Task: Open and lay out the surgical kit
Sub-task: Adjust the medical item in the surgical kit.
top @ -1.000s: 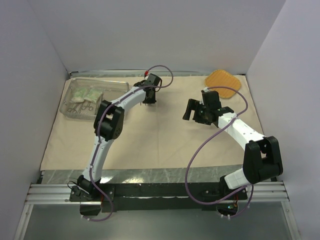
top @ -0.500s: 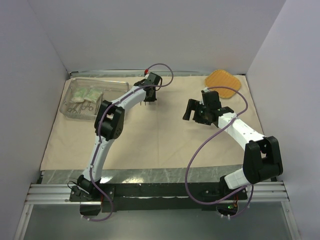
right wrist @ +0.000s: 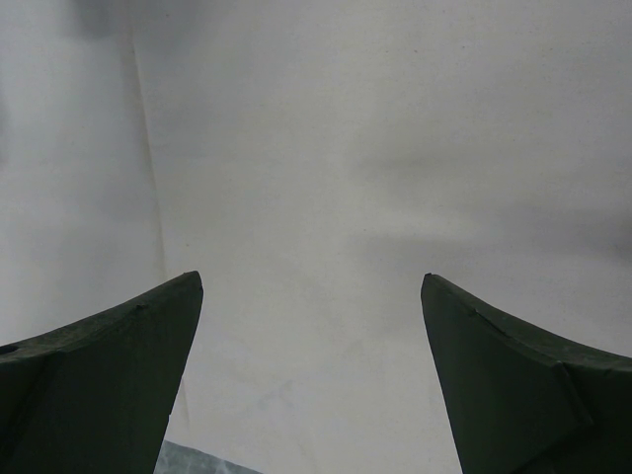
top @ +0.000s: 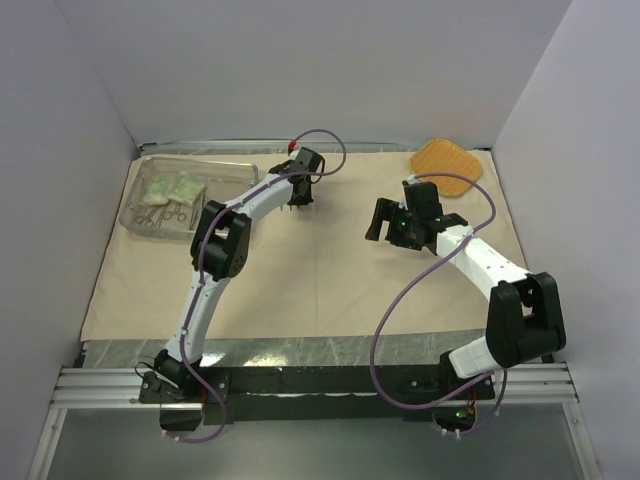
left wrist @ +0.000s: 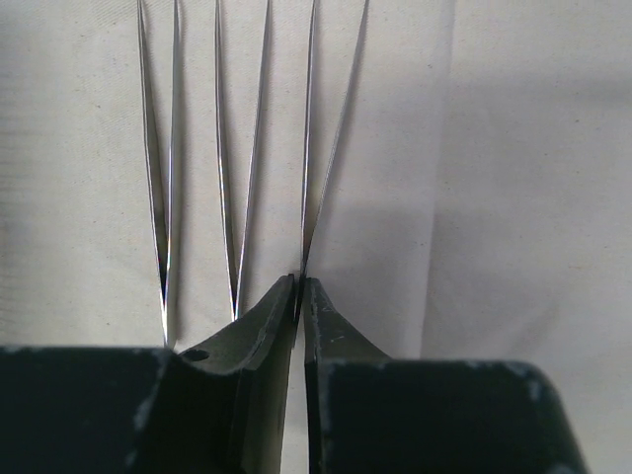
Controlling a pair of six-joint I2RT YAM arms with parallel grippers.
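**Left end effector pinches a tweezers end; nothing has shifted**

Neither arm has visibly moved over the last second. An orange pad point(top: 447, 160) lies at the far right corner of the cloth point(top: 320, 285), behind the right end effector point(top: 386, 222) and apart from it. The cloth is spread flat over the counter point(top: 300, 350). From above, the left arm's forearm crosses the right end of the tray point(top: 200, 161).

The tray sits at the far left of the cloth. It holds two packets point(top: 172, 188), with thin metal pieces in front of them that are too small to name.

Three tweezers point(left wrist: 237, 197) lie side by side on the cloth. The left end effector point(left wrist: 299, 286) is drawn together on the joined end of the rightmost one. The right end effector's fingers point(right wrist: 148, 336) stand wide apart above bare cloth.
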